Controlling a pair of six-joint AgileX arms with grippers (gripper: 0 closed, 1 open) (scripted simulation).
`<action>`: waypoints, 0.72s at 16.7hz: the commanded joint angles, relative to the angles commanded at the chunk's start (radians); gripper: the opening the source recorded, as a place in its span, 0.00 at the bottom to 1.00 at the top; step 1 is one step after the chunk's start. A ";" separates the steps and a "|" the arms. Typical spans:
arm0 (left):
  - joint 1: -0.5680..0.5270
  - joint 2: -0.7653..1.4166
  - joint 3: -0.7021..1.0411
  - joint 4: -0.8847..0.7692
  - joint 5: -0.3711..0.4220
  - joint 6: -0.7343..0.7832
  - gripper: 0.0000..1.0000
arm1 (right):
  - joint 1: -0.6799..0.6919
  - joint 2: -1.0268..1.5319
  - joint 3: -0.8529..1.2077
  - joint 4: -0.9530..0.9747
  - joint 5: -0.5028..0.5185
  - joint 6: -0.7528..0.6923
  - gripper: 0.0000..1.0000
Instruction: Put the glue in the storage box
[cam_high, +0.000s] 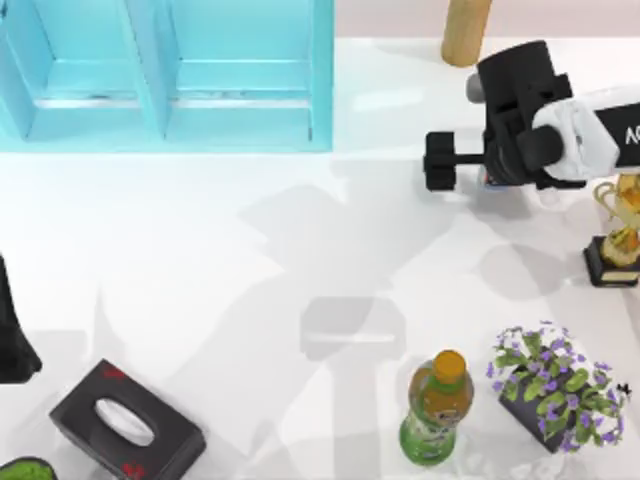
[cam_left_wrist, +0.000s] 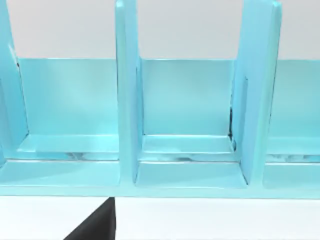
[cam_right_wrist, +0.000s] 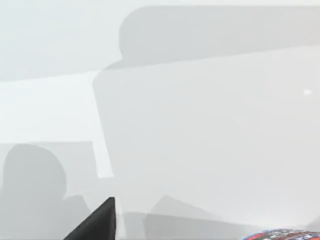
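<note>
The glue (cam_right_wrist: 280, 234) shows as a strip of blue-and-red label at the edge of the right wrist view, close under the wrist. My right gripper (cam_high: 440, 160) hovers over the table's back right, pointing left toward the storage box (cam_high: 320, 80). One black finger (cam_right_wrist: 100, 220) stands well off to the side with nothing against it. The storage box is light blue with upright dividers (cam_left_wrist: 127, 100) and fills the back left. My left gripper (cam_high: 12, 340) is parked at the table's left edge, facing the box, with one finger (cam_left_wrist: 97, 225) showing.
A green bottle with an orange cap (cam_high: 437, 408) and a purple-flowered pot (cam_high: 555, 390) stand at the front right. A gold trophy (cam_high: 618, 235) stands at the right edge, a wooden post (cam_high: 467, 30) at the back. A black tissue box (cam_high: 125, 425) lies front left.
</note>
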 joint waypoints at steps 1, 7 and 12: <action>0.000 0.000 0.000 0.000 0.000 0.000 1.00 | -0.002 0.006 -0.001 0.007 -0.001 -0.002 1.00; 0.000 0.000 0.000 0.000 0.000 0.000 1.00 | -0.002 0.007 -0.001 0.008 -0.001 -0.002 0.85; 0.000 0.000 0.000 0.000 0.000 0.000 1.00 | -0.002 0.007 -0.001 0.008 -0.001 -0.002 0.47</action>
